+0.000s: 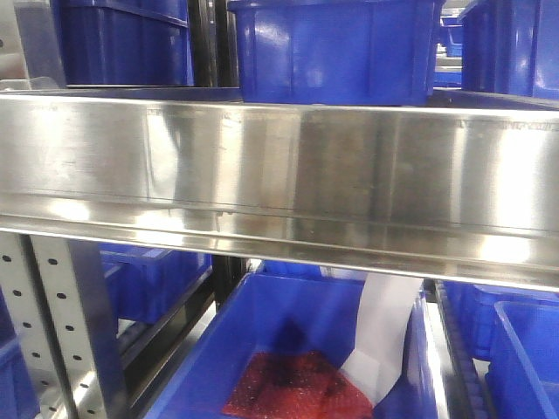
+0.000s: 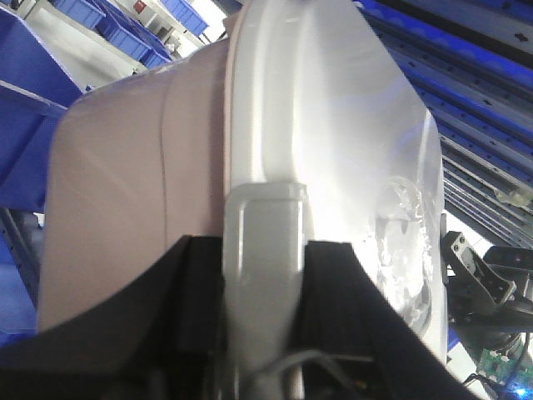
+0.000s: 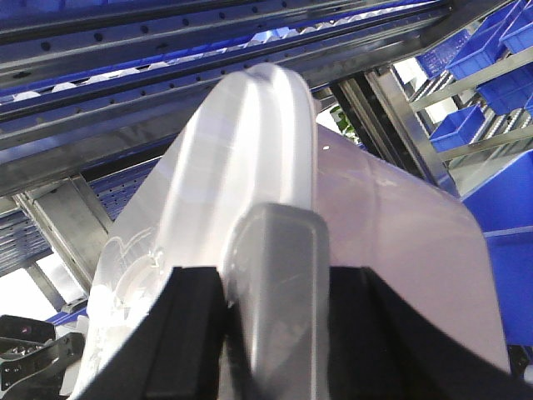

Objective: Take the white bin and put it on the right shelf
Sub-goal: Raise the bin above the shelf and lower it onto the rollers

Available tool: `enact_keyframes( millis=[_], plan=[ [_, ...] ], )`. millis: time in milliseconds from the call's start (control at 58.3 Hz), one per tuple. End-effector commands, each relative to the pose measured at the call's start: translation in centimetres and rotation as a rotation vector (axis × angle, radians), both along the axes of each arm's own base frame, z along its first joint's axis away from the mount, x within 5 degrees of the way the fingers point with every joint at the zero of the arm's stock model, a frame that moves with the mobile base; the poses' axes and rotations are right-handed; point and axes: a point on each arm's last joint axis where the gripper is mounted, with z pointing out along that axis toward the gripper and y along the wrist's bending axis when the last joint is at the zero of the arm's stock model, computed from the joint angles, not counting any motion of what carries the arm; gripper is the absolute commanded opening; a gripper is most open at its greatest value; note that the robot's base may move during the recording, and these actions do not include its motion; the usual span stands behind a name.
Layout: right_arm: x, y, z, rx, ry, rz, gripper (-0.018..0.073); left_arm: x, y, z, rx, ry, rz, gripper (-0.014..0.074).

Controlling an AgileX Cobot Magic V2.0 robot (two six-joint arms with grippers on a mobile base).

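Left gripper (image 2: 265, 258) and right gripper (image 3: 275, 283) each pinch the pale pinkish-white plastic bin (image 2: 125, 208); judged mid-carry. Next move: lift clear of the shiny steel shelf rail (image 1: 279, 166)

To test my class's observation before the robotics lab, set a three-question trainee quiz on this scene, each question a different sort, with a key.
1. True or false: the left claw and the right claw are each shut on the white bin.
2. The crates above the shelf rail are: A red, B blue, C green.
3. Fill in: the red sheet lies in a crate ___ the rail.
Key: 1 true; 2 B; 3 below.
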Motion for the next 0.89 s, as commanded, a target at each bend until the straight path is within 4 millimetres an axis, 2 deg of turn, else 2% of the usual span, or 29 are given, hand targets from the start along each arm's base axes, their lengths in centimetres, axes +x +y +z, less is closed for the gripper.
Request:
enact_keyframes(
  millis=[0,875],
  plan=[
    [-2.67,2.2,2.36,0.019,-0.15,0.248,0.006,-5.01,-2.21,2.67,-0.028,-0.154,-0.372,-0.0118],
    [-2.37,1.94,2.33,0.026,-0.137,0.206,0.006,-5.01,-2.2,2.69,-0.03,-0.154,-0.372,-0.0118]
  ],
)
